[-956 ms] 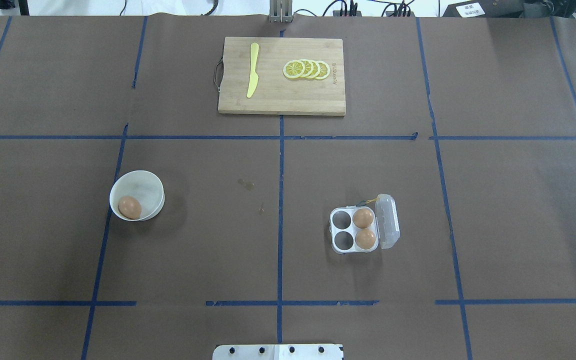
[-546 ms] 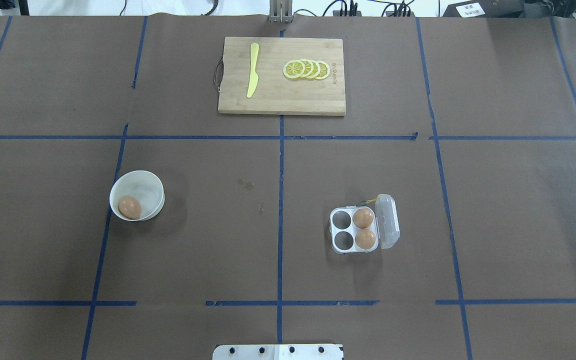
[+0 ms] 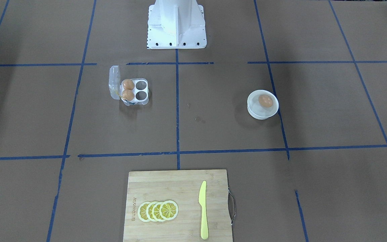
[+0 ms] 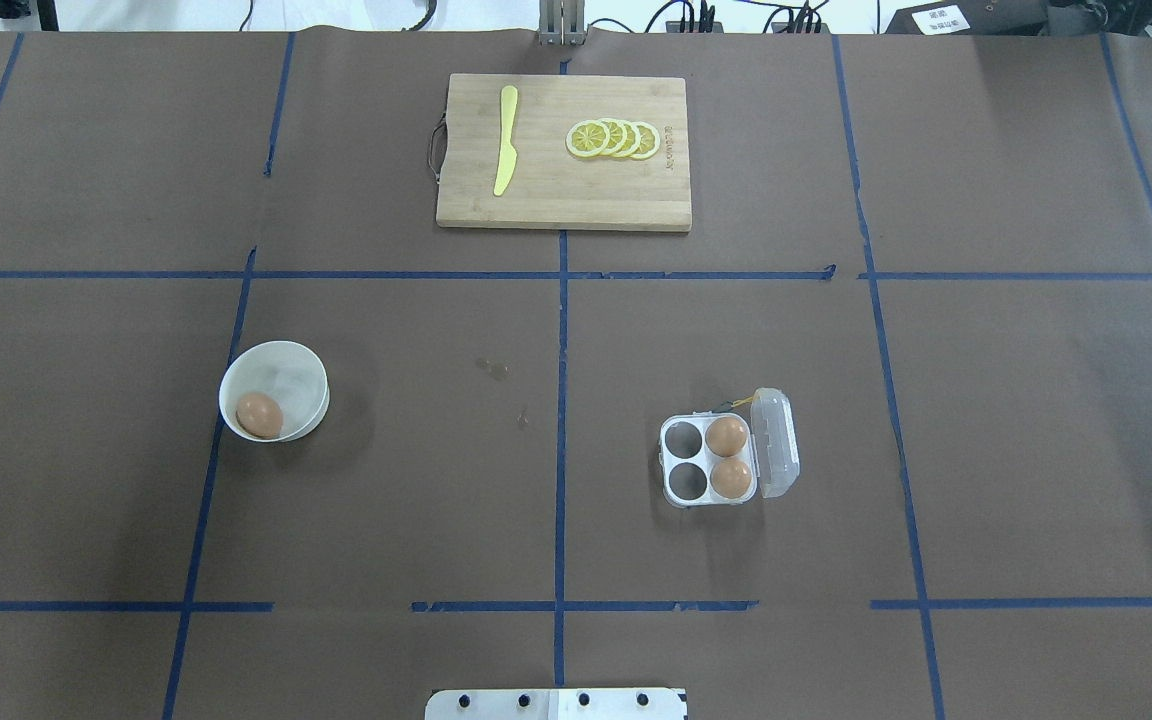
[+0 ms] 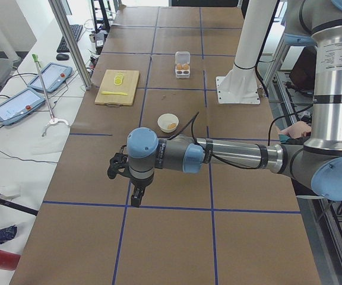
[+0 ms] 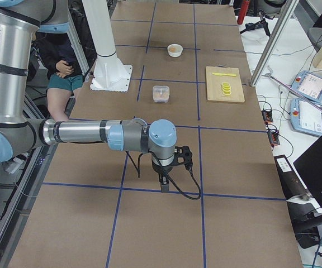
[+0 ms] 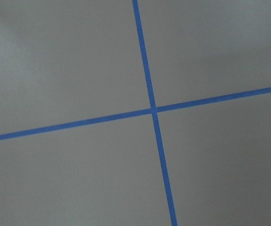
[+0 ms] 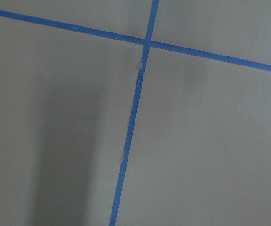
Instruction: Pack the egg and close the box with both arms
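Note:
The egg point(image 4: 259, 414) lies in a round white bowl point(image 4: 302, 384) on the table's left half; it also shows in the front view point(image 3: 265, 100). The box point(image 4: 688, 462) stands right of centre with its clear lid point(image 4: 774, 443) open to the right. Two brown eggs point(image 4: 726, 436) fill its right cells and the two left cells are empty. The left gripper point(image 5: 136, 199) shows only in the exterior left view, far from the bowl, pointing down over the table's left end. The right gripper point(image 6: 164, 183) shows only in the exterior right view, over the table's right end. I cannot tell whether either is open or shut.
A wooden cutting board point(image 4: 563, 205) at the far middle carries a yellow knife point(image 4: 505, 140) and lemon slices point(image 4: 614, 138). The white robot base point(image 3: 176, 23) stands at the near middle edge. Both wrist views show only brown table and blue tape lines.

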Robot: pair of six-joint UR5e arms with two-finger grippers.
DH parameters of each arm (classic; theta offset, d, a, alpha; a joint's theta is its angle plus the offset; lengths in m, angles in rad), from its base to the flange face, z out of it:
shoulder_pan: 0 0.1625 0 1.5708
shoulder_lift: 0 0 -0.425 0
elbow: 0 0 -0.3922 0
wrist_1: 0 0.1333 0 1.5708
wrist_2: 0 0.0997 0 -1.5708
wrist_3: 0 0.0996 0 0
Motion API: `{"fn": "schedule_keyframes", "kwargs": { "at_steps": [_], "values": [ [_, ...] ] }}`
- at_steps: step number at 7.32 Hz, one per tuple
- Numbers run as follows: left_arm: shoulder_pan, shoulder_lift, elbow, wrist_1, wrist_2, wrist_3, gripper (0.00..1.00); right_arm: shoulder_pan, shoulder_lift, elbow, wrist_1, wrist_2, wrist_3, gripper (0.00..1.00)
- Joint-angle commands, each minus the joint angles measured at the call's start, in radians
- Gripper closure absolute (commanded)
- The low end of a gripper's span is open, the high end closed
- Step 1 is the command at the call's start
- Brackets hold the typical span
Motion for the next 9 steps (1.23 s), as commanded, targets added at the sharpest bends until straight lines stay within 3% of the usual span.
{"fn": "schedule_keyframes", "kwargs": {
  "at_steps": [1,3,5,8,9],
  "values": [
    [0.002,-0.013,0.059,-0.177,-0.003,-0.004,0.00,-0.002,0.059,0.007,0.000,0.001,0.003,0.00],
    [0.002,-0.015,0.062,-0.342,-0.004,-0.002,0.00,-0.003,0.123,-0.013,0.033,0.001,0.016,0.00],
    [0.003,-0.044,0.143,-0.616,-0.001,-0.005,0.00,-0.003,0.123,-0.014,0.079,0.001,0.021,0.00],
    [0.012,-0.064,0.137,-0.687,-0.009,-0.119,0.00,-0.003,0.126,-0.016,0.112,0.047,0.027,0.00],
    [0.108,-0.049,0.119,-0.727,-0.009,-0.133,0.00,-0.006,0.126,-0.014,0.118,0.053,0.029,0.00]
  ]
}}
